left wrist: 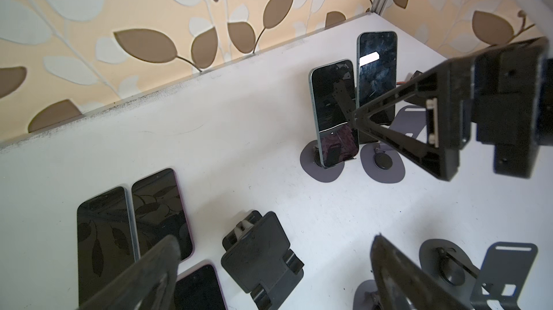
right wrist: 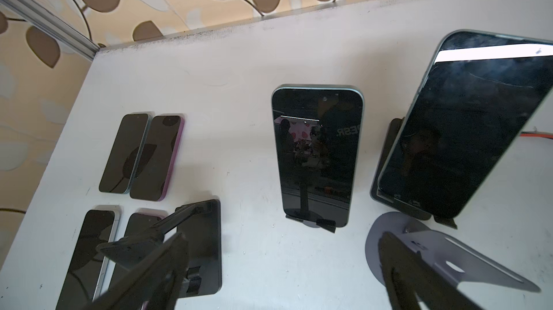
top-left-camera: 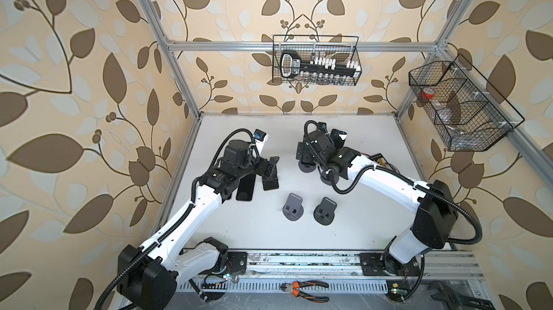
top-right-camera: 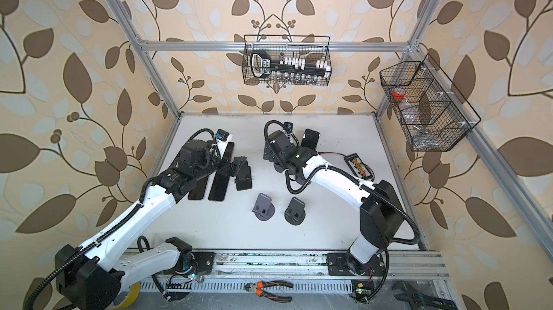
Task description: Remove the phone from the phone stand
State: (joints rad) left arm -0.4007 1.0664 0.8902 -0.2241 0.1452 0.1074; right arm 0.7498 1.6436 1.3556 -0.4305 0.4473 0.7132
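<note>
My right fingers [right wrist: 149, 269] stand spread wide and hold nothing. Ahead of them, in line with the gap between the two, a dark phone [right wrist: 317, 156] leans upright on its phone stand [right wrist: 311, 224], clear of both tips. A second phone [right wrist: 463, 129] leans on a second stand [right wrist: 393, 150] beyond one finger, nearer to it than the first phone is. An empty grey stand [right wrist: 449, 251] sits right at that same finger; whether they touch I cannot tell.

My left fingers [left wrist: 149, 269] are spread wide too, and empty. Beneath and just ahead of one of them, flat phones [left wrist: 103, 233] lie side by side, screens up, on the white desk [left wrist: 209, 144]; a black stand [left wrist: 257, 257] lies tipped over below the gap between the two. Both upright phones stand well ahead of these fingers, beside my right arm's fingers.
</note>
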